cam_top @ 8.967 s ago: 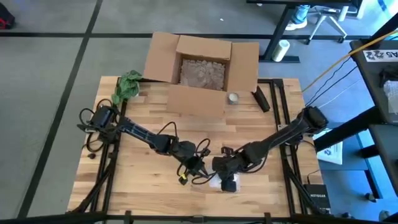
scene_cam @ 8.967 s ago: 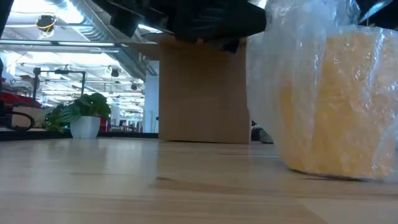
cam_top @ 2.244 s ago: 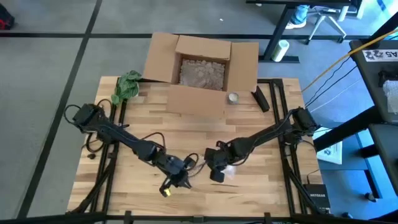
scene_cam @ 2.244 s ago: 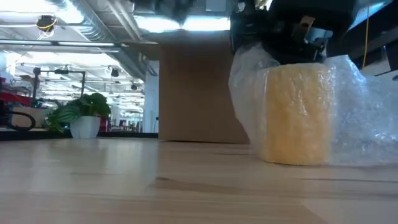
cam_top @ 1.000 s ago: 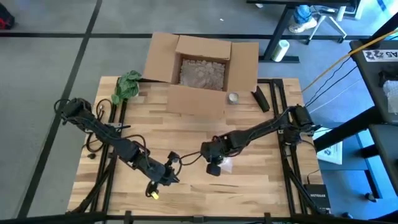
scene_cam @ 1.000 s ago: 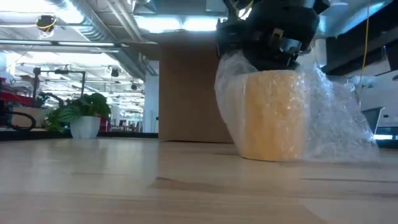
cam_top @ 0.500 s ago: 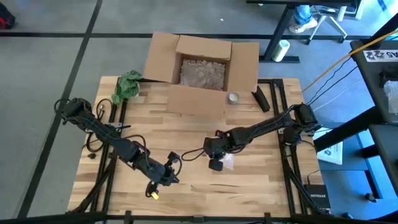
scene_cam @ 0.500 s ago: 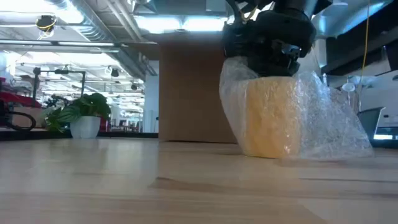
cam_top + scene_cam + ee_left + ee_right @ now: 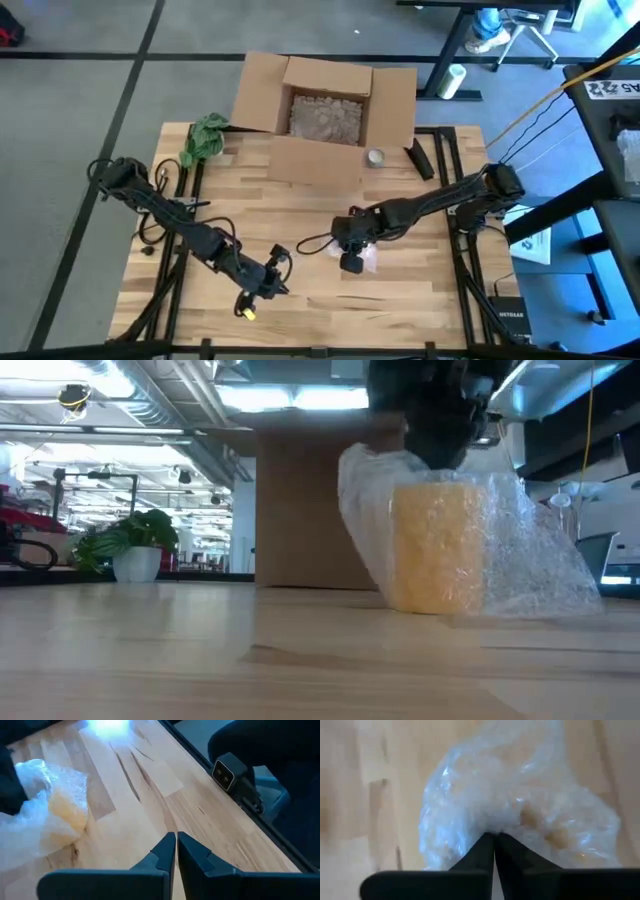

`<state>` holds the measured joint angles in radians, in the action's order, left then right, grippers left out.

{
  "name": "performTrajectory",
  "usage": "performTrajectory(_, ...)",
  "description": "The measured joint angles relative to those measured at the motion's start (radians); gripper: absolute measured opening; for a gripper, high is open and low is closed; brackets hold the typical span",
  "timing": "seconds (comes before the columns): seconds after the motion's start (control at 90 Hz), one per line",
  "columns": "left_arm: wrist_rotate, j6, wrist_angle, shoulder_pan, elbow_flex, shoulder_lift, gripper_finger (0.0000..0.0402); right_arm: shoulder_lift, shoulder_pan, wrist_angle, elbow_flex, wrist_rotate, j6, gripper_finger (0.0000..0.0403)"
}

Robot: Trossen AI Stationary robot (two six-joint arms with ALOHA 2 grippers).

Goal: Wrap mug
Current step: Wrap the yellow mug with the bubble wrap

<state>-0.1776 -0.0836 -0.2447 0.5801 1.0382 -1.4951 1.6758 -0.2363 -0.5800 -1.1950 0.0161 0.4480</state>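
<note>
The yellow mug (image 9: 440,545) stands upright on the wooden worktop (image 9: 400,300), in front of the open cardboard box (image 9: 325,105) and a little toward that box's right side. Clear bubble wrap (image 9: 530,555) is loose around it and trails onto the worktop on one side.

The right claw (image 9: 351,262) hangs right over the mug, pointing down at its top. Its two fingers are pressed together, and in the right wrist view the tips (image 9: 493,840) meet in a fold of the wrap (whether they truly pinch it is hard to see).

So the mug lies straight below this claw, with its long axis going up and down. The right arm is much the nearer one.

The left claw (image 9: 268,283) waits farther from the box, well apart from the mug. Its fingers (image 9: 167,851) are pressed together and hold nothing. I think the next tuck of the wrap belongs to the right arm.
</note>
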Motion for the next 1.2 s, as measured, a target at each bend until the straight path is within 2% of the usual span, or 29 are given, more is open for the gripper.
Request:
performTrajectory(0.211,0.0,-0.001,0.001,-0.008,-0.003,0.0,0.0,-0.025,-0.032,0.004,-0.002,0.025,0.02,0.0)
performTrajectory(0.478,0.0,-0.002,0.004,-0.007,-0.003,0.0,0.0,0.023,-0.061,0.012,-0.004,0.017,0.03,0.0)
performTrajectory(0.833,0.0,-0.018,0.025,-0.007,-0.003,0.0,0.0,0.189,0.002,0.011,-0.01,-0.066,-0.013,0.0)
performTrajectory(1.2,0.0,-0.02,0.025,-0.007,-0.003,0.0,0.0,0.217,0.022,0.044,-0.006,-0.106,-0.034,0.0)
